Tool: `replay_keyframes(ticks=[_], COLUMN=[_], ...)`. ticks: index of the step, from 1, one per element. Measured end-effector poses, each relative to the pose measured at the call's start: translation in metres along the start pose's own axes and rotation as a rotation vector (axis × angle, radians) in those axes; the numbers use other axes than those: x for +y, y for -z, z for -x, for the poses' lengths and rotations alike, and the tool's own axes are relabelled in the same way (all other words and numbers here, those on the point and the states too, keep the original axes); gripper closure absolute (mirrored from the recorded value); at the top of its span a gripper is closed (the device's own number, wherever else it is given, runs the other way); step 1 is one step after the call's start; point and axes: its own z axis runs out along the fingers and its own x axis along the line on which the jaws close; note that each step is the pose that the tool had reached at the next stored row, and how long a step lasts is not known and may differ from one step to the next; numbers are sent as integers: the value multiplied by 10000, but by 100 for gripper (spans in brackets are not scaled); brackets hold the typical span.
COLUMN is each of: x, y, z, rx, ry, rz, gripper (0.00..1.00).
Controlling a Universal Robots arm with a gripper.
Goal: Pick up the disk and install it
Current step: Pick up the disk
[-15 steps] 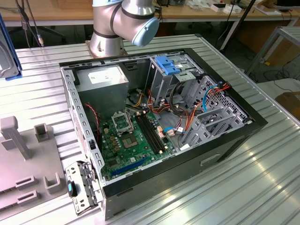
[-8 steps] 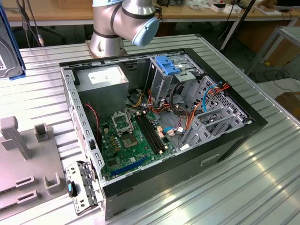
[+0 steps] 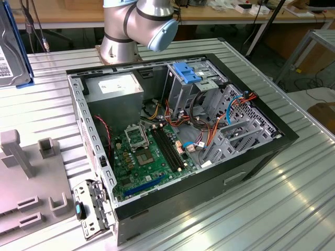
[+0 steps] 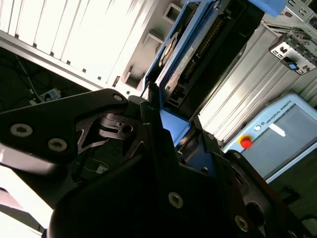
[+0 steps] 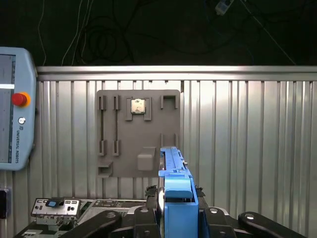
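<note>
My end effector point(image 5: 178, 210) closed tight on disk point(image 5: 174, 173), one jaw against each flat face. Disk on edge, long axis running straight out from me, above worktop point(image 5: 247, 148). Open computer case point(image 3: 261, 130) well apart, toward exterior view's right.

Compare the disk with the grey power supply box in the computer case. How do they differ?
Place: the disk is clamped in the gripper, outside the computer case; the power supply box sits in a corner inside it. Pose: the disk stands on edge; the box shows its sticker face upward. Trim: the disk has a blue rail along its side; the box has none. Both are grey metal with a white label.
</note>
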Motion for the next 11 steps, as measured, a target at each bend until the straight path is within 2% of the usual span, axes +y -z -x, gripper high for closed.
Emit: replay_keyframes(ticks=[11], x=[-157], y=[-5], z=[0], rx=[0], ry=[0], rz=[0], gripper=[63])
